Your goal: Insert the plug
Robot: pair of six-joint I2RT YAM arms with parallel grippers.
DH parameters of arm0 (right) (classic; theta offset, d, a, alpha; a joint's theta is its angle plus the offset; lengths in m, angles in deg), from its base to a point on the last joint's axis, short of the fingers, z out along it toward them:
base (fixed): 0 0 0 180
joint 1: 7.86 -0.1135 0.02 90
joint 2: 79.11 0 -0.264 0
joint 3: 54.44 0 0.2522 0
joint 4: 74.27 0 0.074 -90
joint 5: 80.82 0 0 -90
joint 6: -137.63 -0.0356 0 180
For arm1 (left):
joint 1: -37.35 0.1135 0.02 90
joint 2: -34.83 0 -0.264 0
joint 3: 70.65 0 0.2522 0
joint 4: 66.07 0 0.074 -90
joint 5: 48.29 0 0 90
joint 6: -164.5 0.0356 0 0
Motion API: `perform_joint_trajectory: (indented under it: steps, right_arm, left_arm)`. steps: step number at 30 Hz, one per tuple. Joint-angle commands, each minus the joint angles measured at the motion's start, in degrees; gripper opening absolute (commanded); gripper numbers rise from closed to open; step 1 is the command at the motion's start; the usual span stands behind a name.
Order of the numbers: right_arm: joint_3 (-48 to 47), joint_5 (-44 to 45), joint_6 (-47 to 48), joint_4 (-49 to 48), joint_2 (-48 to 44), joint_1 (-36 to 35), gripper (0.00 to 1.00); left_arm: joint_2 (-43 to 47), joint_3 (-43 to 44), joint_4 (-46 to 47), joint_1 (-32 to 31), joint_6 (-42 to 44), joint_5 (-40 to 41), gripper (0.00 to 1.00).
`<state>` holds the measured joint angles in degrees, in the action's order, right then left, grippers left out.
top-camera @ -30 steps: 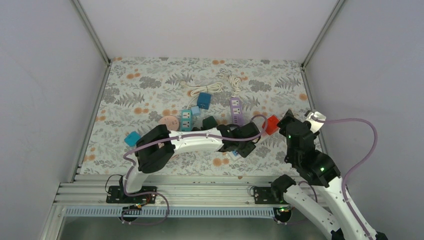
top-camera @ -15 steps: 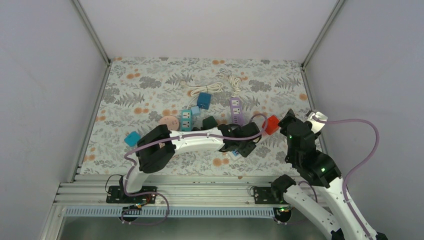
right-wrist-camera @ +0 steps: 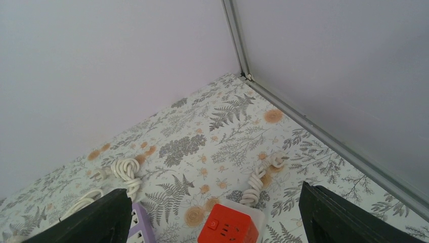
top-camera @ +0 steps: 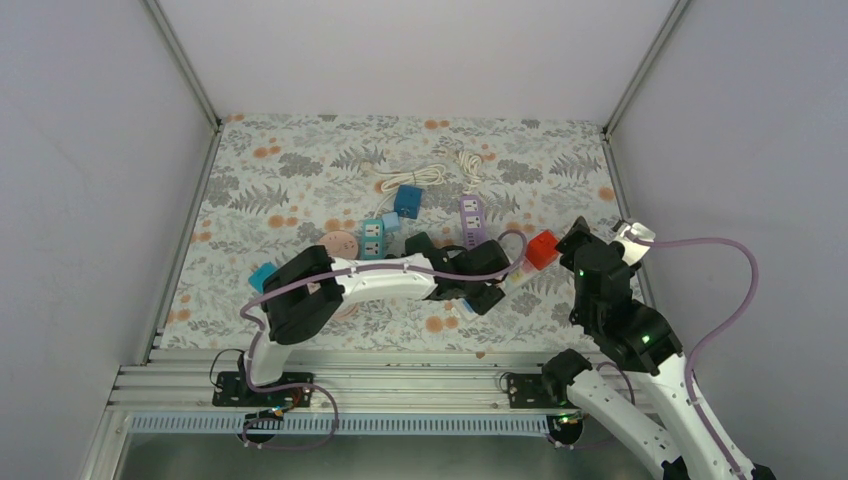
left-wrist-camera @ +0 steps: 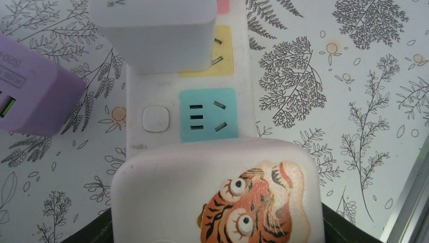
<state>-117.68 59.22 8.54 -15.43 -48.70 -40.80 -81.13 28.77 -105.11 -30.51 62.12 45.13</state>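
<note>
The left arm has just drawn back a touch to the left, carrying the left gripper (top-camera: 472, 282), which is clamped on the tiger plug (left-wrist-camera: 215, 197). In the wrist view the plug now sits over the end of the white power strip (left-wrist-camera: 152, 86), just short of the free teal socket (left-wrist-camera: 208, 115). It's not in yet, and I'd say it needs lining up, then pressing down. The right gripper (right-wrist-camera: 212, 190) hasn't budged: wide open, empty, above the red socket cube (right-wrist-camera: 230, 228).
</note>
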Motion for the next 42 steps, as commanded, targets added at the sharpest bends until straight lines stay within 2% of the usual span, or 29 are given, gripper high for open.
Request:
perform_joint_trajectory:
  steps: [1,6,16,27,35,40,42]
  right_arm:
    - [-0.3,1.7,-1.1,-1.7,0.1,-0.2,0.85]
    - [-0.6,1.8,-1.2,-1.7,0.1,-0.2,0.85]
    - [-0.8,2.9,-0.9,-1.6,0.1,-0.2,0.86]
    - [-0.4,2.5,-0.5,-2.3,0.6,-0.2,0.86]
    - [-0.3,2.2,-0.3,-2.5,0.7,-0.2,0.86]
    - [-1.3,1.5,-0.4,-2.4,0.3,-0.2,0.86]
    - [-1.5,0.8,-0.6,-2.6,0.0,-0.2,0.86]
  left_arm:
    - [-2.3,-2.4,-5.6,1.3,2.0,-3.4,0.42]
    - [-5.9,1.9,-9.1,1.5,1.0,-1.3,0.42]
    - [-13.3,4.4,-13.3,1.1,-1.9,4.1,0.4]
    - [-16.9,2.6,-13.0,1.8,-2.2,0.8,0.36]
    - [-18.2,2.2,-14.3,2.2,-2.7,1.3,0.32]
    - [-11.1,4.9,-13.4,2.3,-4.3,-0.4,0.41]
    - [-8.7,7.9,-14.0,2.4,-5.3,-0.6,0.52]
